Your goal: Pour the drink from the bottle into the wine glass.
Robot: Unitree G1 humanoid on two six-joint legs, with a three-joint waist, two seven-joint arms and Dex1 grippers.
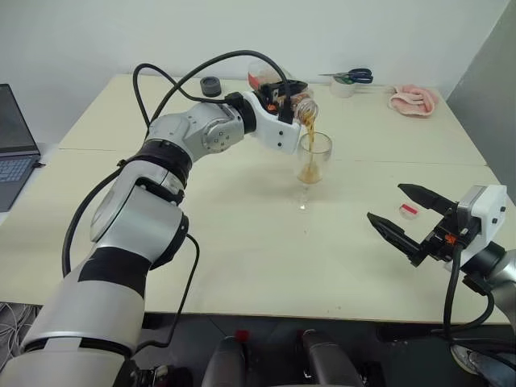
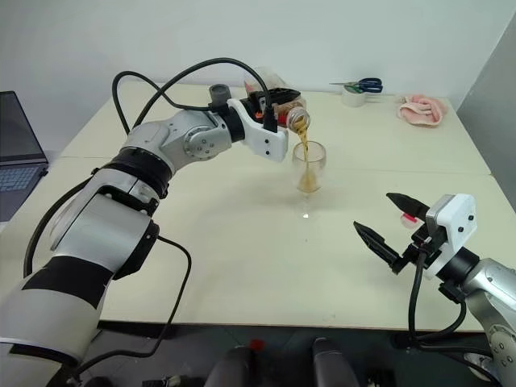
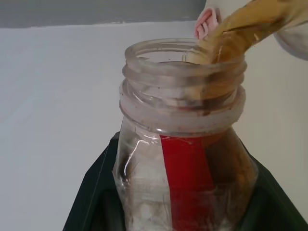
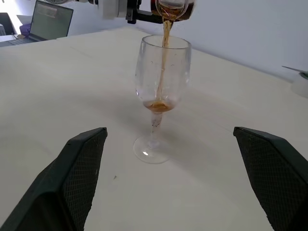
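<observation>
My left gripper (image 1: 282,94) is shut on the bottle (image 1: 304,108), a clear plastic one with a red label strip (image 3: 185,178) and an open mouth. The bottle is tipped over the wine glass (image 1: 314,158), which stands upright mid-table. A thin amber stream of the drink (image 4: 164,57) falls from the mouth into the bowl, and a shallow pool (image 4: 157,105) lies at the bottom. My right gripper (image 1: 385,201) hovers open to the right of the glass near the table's front edge, holding nothing, with its black fingers (image 4: 77,178) spread wide.
A small red cap (image 1: 409,210) lies on the table by my right gripper. Along the far edge are a black roll (image 1: 211,85), scissors (image 1: 351,76), a white tape roll (image 1: 344,88) and a pink cloth (image 1: 414,100). A laptop (image 1: 12,145) sits far left.
</observation>
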